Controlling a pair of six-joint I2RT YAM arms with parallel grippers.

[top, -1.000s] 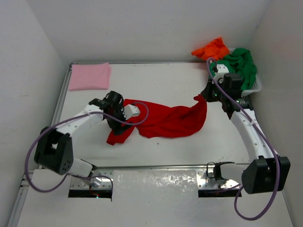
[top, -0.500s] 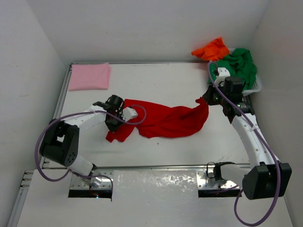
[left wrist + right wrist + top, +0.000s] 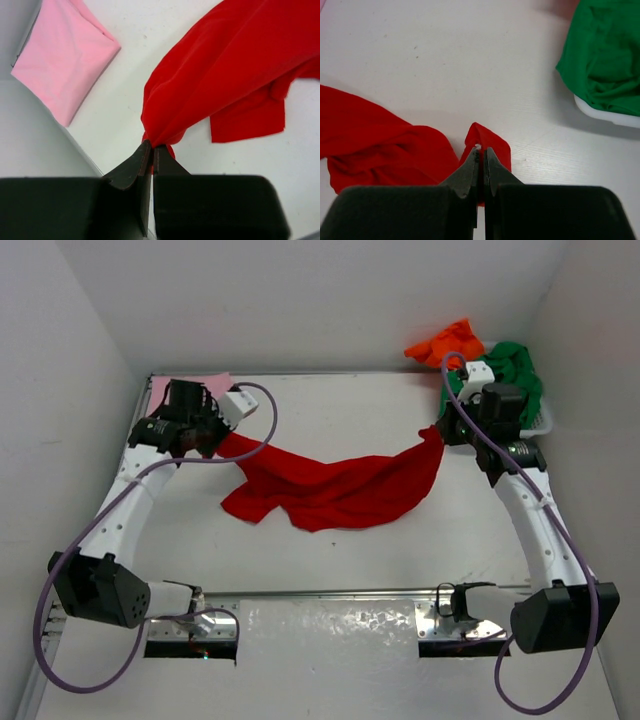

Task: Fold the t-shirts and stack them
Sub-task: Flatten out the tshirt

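Note:
The bright red t-shirt (image 3: 330, 490) hangs stretched between both arms across the middle of the table, sagging onto it. My left gripper (image 3: 218, 440) is shut on its left corner (image 3: 160, 132), raised near the far left. My right gripper (image 3: 437, 436) is shut on its right corner (image 3: 490, 142) beside the basket. The light pink t-shirt (image 3: 65, 55) lies folded flat at the far left corner, partly hidden by the left arm in the top view. A green t-shirt (image 3: 512, 375) fills the basket and an orange t-shirt (image 3: 448, 342) hangs over its far rim.
The white mesh basket (image 3: 540, 423) stands at the far right, close behind my right wrist; its rim (image 3: 605, 116) also shows in the right wrist view. White walls close in the table at the left, back and right.
My left gripper closed on the red t-shirt's left corner and lifted it up and back toward the pink t-shirt. The red cloth is now pulled out wider between the arms.

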